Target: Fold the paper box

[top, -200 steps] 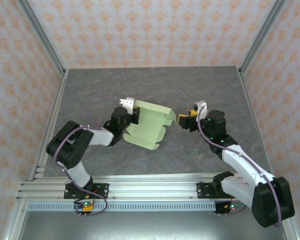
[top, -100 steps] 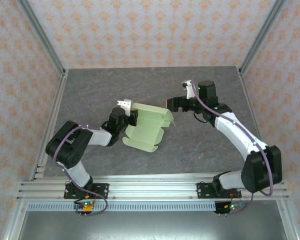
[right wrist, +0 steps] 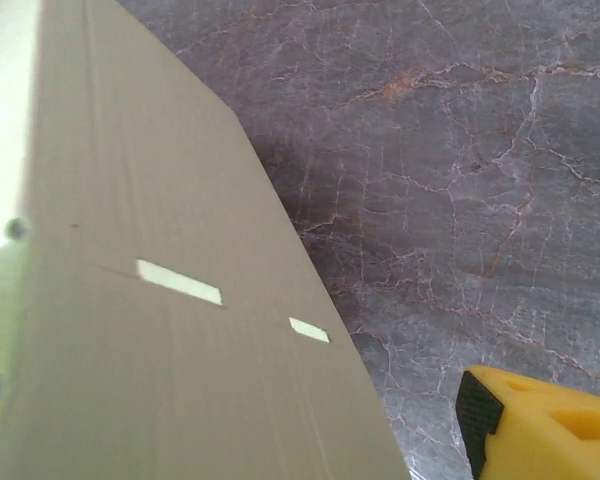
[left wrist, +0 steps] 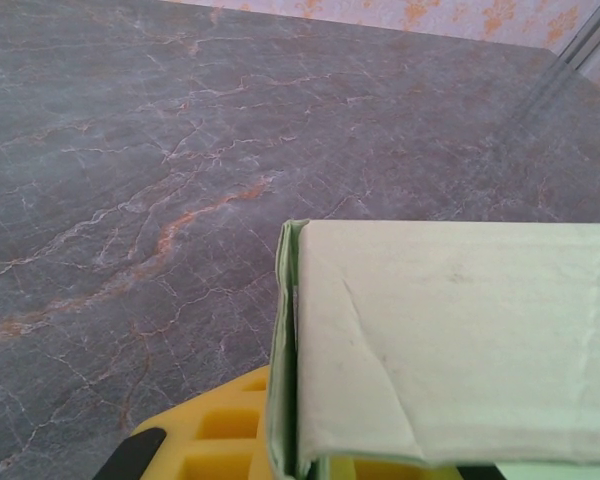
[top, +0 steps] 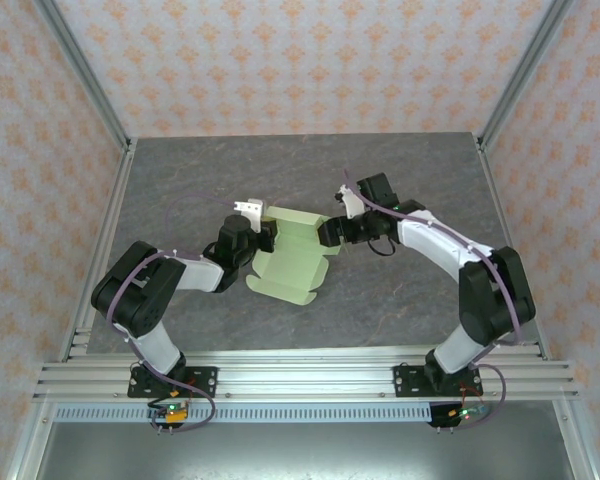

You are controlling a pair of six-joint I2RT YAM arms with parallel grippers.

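Observation:
The paper box (top: 292, 258) is a pale green, partly folded sheet lying on the grey table left of centre. My left gripper (top: 265, 236) is shut on its left edge. In the left wrist view the folded edge of the box (left wrist: 450, 340) is pinched between the yellow fingers (left wrist: 210, 430). My right gripper (top: 330, 232) is at the box's upper right flap, open. In the right wrist view a flap with two slots (right wrist: 180, 330) stands between the jaws, and the yellow right finger (right wrist: 550, 425) is clear of it.
The grey marbled table (top: 410, 180) is enclosed by patterned walls and metal frame posts (top: 85, 90). An aluminium rail (top: 300, 375) runs along the near edge, where both arm bases are bolted.
My right arm swung up and away, then came left to the box's upper right flap, jaws wider than a second ago. The left gripper kept its hold and the box shifted slightly.

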